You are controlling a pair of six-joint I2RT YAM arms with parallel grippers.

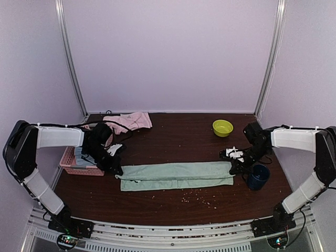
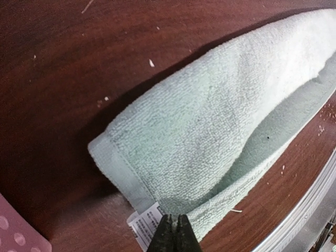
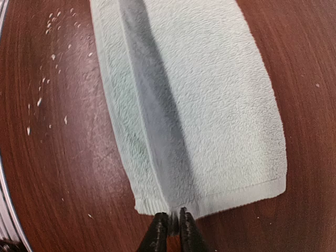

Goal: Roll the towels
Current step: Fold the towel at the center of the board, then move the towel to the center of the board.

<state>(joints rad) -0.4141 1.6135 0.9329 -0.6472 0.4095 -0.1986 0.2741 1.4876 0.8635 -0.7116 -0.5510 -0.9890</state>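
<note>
The sage green towel (image 1: 176, 176) lies folded lengthwise in a long strip across the middle of the table. My left gripper (image 1: 116, 170) is shut on its left end, pinching the edge beside a white label (image 2: 144, 224); the towel (image 2: 210, 136) fills the left wrist view. My right gripper (image 1: 234, 169) is shut on the towel's right end hem (image 3: 210, 202); the top fold lifts a little there. The pale pink towel (image 1: 130, 122) lies crumpled at the back left, behind the basket.
A pink basket (image 1: 79, 161) holding blue-grey cloth stands at the left edge. A yellow-green bowl (image 1: 222, 127) sits at the back right. A dark blue cup (image 1: 258, 177) stands just right of my right gripper. Crumbs dot the table front.
</note>
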